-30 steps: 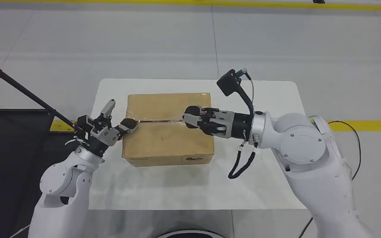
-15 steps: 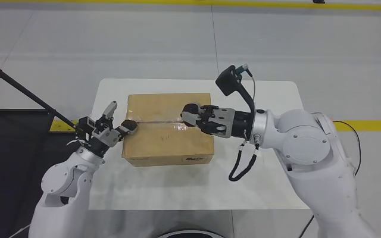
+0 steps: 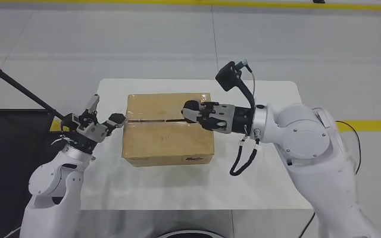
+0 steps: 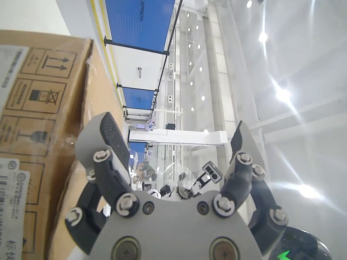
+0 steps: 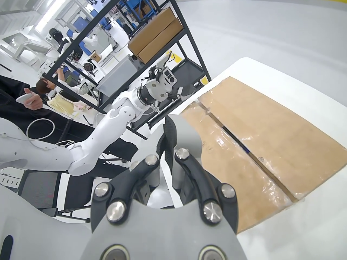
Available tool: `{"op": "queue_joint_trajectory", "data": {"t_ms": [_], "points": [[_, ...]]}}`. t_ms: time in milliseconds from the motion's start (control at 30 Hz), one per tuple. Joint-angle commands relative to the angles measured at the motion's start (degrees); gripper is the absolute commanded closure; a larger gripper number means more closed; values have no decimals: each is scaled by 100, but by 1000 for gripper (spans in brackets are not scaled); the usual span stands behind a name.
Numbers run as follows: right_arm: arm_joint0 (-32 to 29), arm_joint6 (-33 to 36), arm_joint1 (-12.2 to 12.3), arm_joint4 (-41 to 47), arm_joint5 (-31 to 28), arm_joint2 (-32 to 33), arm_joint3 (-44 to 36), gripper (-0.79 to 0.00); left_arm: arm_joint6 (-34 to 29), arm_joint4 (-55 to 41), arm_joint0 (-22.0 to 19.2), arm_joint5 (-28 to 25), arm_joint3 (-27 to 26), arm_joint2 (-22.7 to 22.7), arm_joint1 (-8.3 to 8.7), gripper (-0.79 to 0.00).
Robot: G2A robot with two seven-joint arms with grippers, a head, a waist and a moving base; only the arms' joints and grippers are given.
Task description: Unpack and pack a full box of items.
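The cardboard box (image 3: 168, 128) sits closed mid-table (image 3: 262, 178), its flaps meeting at a left-to-right taped seam (image 3: 156, 121) whose clear tape reads as wrinkled and glossy in the right wrist view. The right gripper (image 3: 189, 112) is over that seam, right of centre, fingers clenched together on nothing visible. The left gripper (image 3: 106, 111) is just off the box's left side, released and empty, and its wrist view adds labels (image 4: 16, 190) and handling symbols on that wall.

One cardboard box (image 3: 168, 128) and one white table (image 3: 178, 187).
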Motion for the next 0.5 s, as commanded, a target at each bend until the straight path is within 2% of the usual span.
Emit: {"op": "queue_joint_trajectory", "data": {"t_ms": [0, 467], "points": [[88, 9, -7, 8, -15, -23, 25, 0, -23, 35, 20, 26, 16, 56, 5, -785], [528, 23, -31, -1, -120, -105, 102, 0, 55, 265, 34, -29, 186, 257, 36, -785]]}}
